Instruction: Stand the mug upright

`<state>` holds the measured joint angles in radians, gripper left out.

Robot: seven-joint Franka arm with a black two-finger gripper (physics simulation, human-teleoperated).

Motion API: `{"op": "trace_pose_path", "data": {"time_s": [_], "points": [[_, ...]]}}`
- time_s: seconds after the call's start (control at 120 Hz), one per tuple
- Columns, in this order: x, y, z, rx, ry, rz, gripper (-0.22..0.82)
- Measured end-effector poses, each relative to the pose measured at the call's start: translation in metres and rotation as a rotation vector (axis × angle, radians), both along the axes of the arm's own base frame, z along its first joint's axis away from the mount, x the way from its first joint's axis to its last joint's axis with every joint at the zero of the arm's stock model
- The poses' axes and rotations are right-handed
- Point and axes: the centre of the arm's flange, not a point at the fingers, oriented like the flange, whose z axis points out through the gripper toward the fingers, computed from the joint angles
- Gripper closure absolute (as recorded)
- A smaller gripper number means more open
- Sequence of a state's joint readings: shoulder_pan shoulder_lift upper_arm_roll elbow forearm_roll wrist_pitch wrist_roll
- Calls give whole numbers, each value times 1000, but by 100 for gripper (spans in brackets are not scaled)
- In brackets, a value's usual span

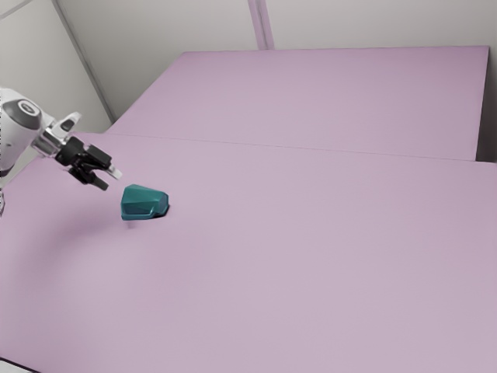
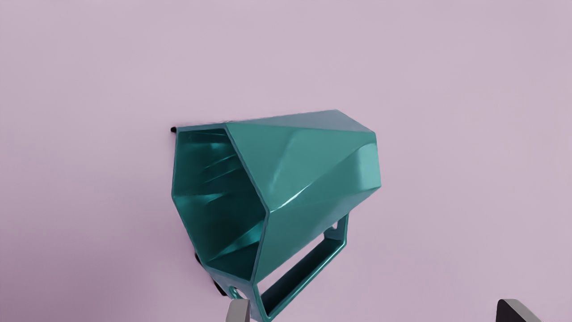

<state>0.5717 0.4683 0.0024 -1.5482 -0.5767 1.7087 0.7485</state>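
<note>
My black gripper (image 1: 110,179) hangs above the pink table at the exterior view's left, close to the mug and apart from it. The teal faceted mug (image 1: 144,202) lies on its side on the tabletop. In the wrist view the mug (image 2: 304,165) shows its dark open mouth, and its handle sticks out on the side nearer my fingers. The gripper (image 2: 373,311) is open, its two tips wide apart with nothing held between them; one tip overlaps the handle's end in that view.
The pink tabletop (image 1: 311,256) stretches away to the exterior view's right. Behind it lies another pink surface (image 1: 326,97), with a pale wall (image 1: 349,23) at the back.
</note>
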Motion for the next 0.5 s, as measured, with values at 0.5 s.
{"op": "trace_pose_path", "data": {"time_s": [0.5], "points": [[22, 20, -68, -180, -102, -100, 0]]}}
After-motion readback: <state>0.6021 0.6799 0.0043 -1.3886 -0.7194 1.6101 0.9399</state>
